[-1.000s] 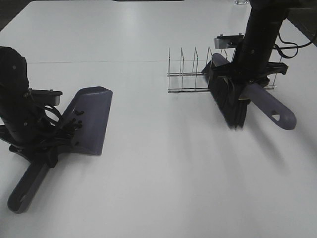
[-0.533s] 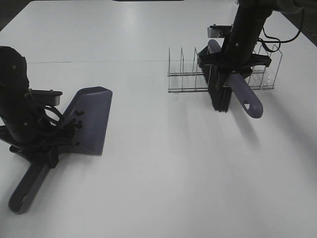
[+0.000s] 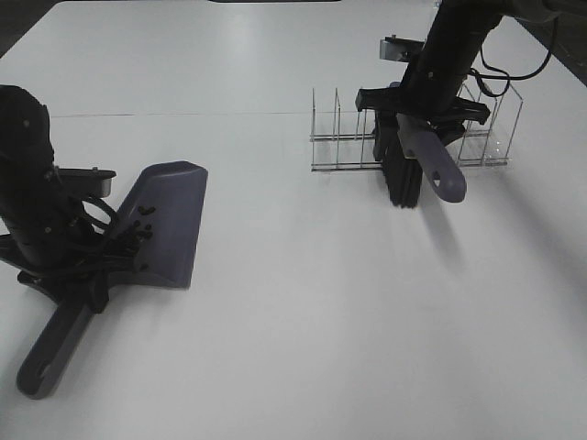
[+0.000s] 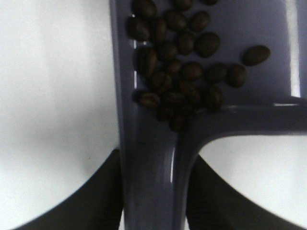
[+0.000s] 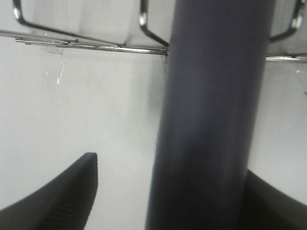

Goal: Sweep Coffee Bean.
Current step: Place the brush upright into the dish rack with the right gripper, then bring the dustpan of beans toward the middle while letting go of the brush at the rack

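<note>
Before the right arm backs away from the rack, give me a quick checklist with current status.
1. Beans in dustpan: ok, piled at the back near the handle.
2. Left end effector shut on dustpan handle: ok.
3. Table free of stray beans: ok as far as the high view shows.
4. Brush at wire rack: ok, bristles down at the rack.
5. Right end effector clear of brush handle: not ok, jaws parted but the handle is between them.
6. Brush stable once released: cannot tell.
</note>
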`<state>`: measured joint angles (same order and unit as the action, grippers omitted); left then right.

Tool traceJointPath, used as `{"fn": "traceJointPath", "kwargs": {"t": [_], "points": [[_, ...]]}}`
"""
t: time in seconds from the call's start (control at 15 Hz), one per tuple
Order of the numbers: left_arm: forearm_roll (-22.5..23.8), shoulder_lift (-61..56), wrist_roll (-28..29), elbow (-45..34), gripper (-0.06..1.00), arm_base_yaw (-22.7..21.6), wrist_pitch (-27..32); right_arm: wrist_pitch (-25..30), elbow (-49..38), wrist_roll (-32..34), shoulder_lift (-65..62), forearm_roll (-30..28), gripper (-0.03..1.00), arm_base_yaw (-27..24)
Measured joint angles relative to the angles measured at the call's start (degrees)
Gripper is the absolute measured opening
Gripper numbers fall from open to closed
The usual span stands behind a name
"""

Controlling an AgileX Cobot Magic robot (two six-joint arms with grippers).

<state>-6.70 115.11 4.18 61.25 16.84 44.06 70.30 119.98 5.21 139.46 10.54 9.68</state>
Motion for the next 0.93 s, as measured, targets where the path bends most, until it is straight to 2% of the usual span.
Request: {"fn": "traceJointPath", "kwargs": {"t": [0.2,0.47,0.73,0.93], "points": [[-0.06,0.0,0.0,0.0,0.33,0.0,0.0,0.0,0.0,0.0,-0.34,0.0,0.63,0.06],[-0.06,0.0,1.26,0.0,0.33,0.0,-0.11,-0.06,0.0,0.0,-3.84,-3.44,0.63,0.06],[-0.17,0.0,1.89,0.23,0.33,0.0,-1.72,-0.06,0.0,-0.11,-6.76,-3.78,0.63,0.06],[1.26,1.2,2.01,3.78,0.33,0.0,-2.69,-0.11,0.0,-0.17,-7.33,-4.7,0.63,0.06]]}}
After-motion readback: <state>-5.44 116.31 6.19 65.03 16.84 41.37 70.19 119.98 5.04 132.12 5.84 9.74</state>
